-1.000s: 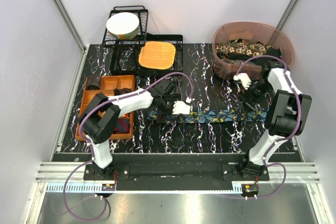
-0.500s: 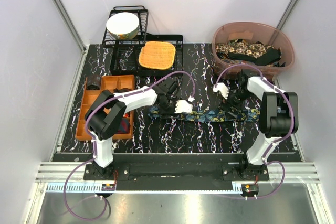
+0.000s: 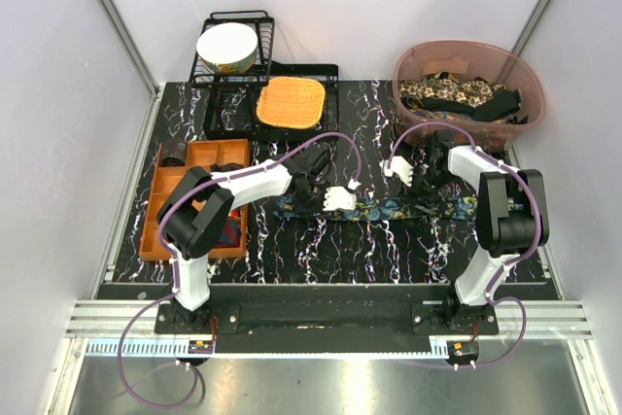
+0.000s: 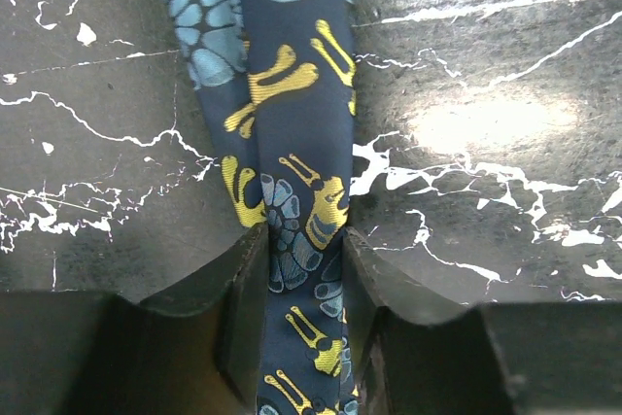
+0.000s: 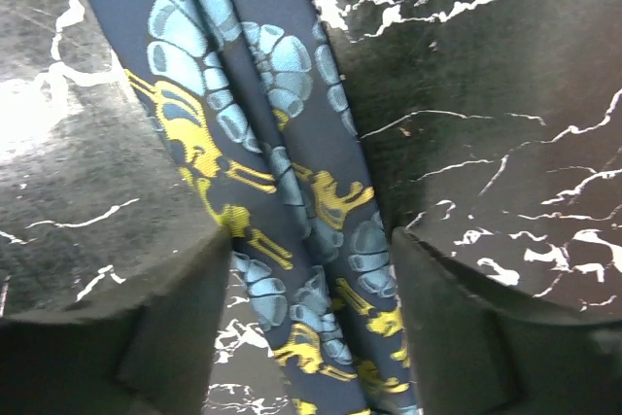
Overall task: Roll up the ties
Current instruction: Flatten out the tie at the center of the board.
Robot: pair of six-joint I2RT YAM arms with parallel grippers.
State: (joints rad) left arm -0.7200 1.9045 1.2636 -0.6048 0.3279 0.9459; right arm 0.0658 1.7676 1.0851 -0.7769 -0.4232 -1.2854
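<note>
Lying across black marbled table: blue tie.

Black worktop veined with white marble streaks. At back left, black wire rack cradling a white bowl, tilted. Just beside it, square orange woven mat lying on a black tray. Along the left edge, orange compartment tray. At back right, pinkish translucent tub.
</note>
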